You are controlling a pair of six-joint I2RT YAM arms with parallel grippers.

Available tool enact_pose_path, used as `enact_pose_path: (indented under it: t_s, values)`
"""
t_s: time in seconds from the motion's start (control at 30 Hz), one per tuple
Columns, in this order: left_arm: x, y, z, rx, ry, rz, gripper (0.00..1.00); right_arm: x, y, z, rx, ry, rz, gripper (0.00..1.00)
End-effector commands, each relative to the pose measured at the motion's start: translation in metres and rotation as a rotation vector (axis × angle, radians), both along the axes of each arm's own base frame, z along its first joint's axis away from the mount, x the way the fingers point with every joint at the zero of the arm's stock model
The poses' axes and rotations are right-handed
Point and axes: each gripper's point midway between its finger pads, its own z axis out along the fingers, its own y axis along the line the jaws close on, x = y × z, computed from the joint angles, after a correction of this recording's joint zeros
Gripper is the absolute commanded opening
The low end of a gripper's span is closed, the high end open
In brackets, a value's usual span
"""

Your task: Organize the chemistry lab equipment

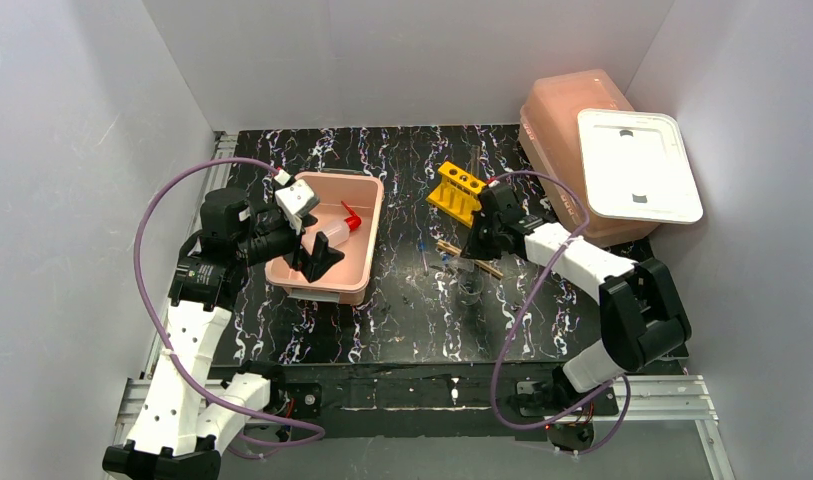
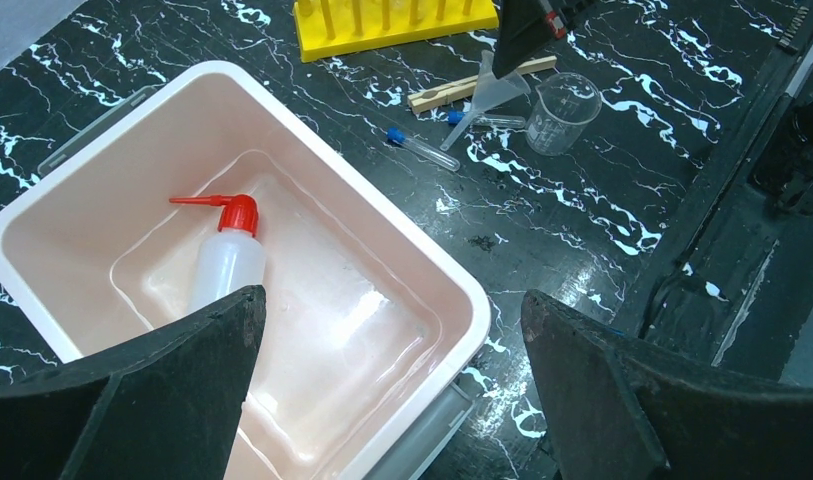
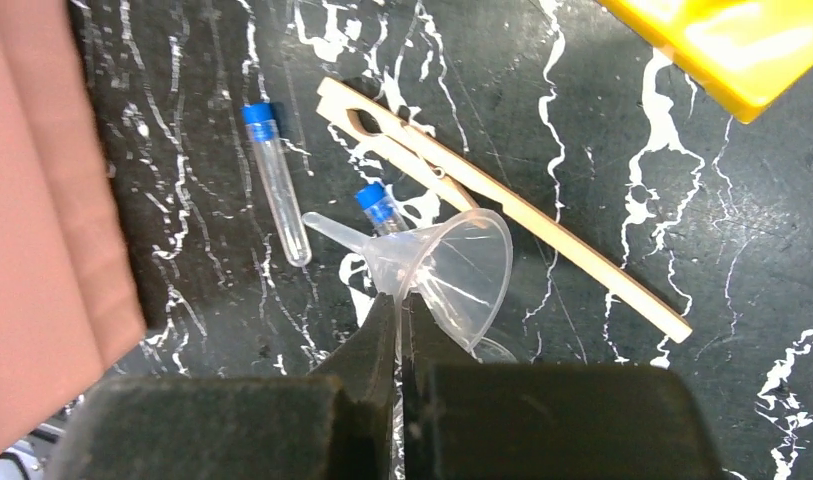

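Where the right gripper (image 3: 402, 305) bites: fingertips pressed together on the thin wall of the clear funnel (image 3: 452, 262), at the edge of its cone; stem pointing away to the left; whether the funnel is off the table cannot be told

Around the funnel: one blue-capped test tube (image 3: 279, 185) lying free just beside the stem; a second blue-capped tube (image 3: 375, 203) partly under the cone; wooden test-tube holder (image 3: 502, 205) lying slantwise just behind; small glass beaker (image 2: 562, 112) upright just beside the cone

Yellow tube rack (image 1: 455, 190): beyond the right gripper, near the holder but apart from it

Left gripper (image 2: 392, 310): fingers spread wide, holding nothing, poised above the pink tub (image 2: 72, 220)

Wash bottle (image 2: 227, 262): on its side on the tub floor, red spout cap toward the far wall; ahead of the left fingers and apart from them

Edges and room: tub rim between the bottle and the funnel group; a strip of bare black marbled table (image 1: 412, 300) between the tub and the tubes; upturned pink tub (image 1: 557, 110) with white lid (image 1: 637, 165) on it at the far right, just behind the right forearm

Arm poses: left arm up from its near-left base, wrist turned inward over the tub; right arm with elbow folded out to the right, forearm reaching left and away, gripper tipped down
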Motion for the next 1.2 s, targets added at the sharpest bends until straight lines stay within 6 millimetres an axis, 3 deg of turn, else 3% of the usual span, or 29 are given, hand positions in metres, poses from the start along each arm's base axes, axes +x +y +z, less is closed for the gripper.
enact_pose_path:
  t_s: [0.0, 0.17, 0.3, 0.5, 0.63, 0.9, 1.03, 1.17]
  values:
    - [-0.006, 0.0, 0.008, -0.002, -0.023, -0.017, 0.99, 0.014, 0.006, 0.038, 0.071, -0.126, -0.01, 0.01]
    - [-0.006, 0.0, 0.01, -0.003, -0.026, -0.018, 0.99, 0.019, 0.007, 0.073, 0.101, -0.198, -0.01, 0.01]
    - [-0.005, 0.0, 0.011, -0.005, -0.028, -0.013, 0.99, 0.021, 0.01, 0.115, 0.153, -0.277, -0.001, 0.01]
    - [0.001, 0.001, 0.016, -0.031, -0.015, 0.034, 0.99, 0.015, 0.043, 0.192, 0.306, -0.382, 0.121, 0.01]
    - [0.003, 0.003, 0.016, -0.026, -0.03, 0.042, 0.99, 0.013, 0.087, 0.223, 0.33, -0.416, 0.249, 0.01]
    - [-0.002, 0.006, 0.023, -0.02, -0.051, 0.053, 1.0, 0.034, 0.191, 0.248, 0.366, -0.438, 0.467, 0.01]
    - [-0.006, 0.01, 0.025, -0.001, -0.066, 0.066, 0.99, 0.045, 0.236, 0.238, 0.389, -0.404, 0.537, 0.01]
    - [-0.009, 0.012, 0.024, 0.006, -0.069, 0.073, 1.0, 0.055, 0.264, 0.217, 0.394, -0.374, 0.568, 0.01]
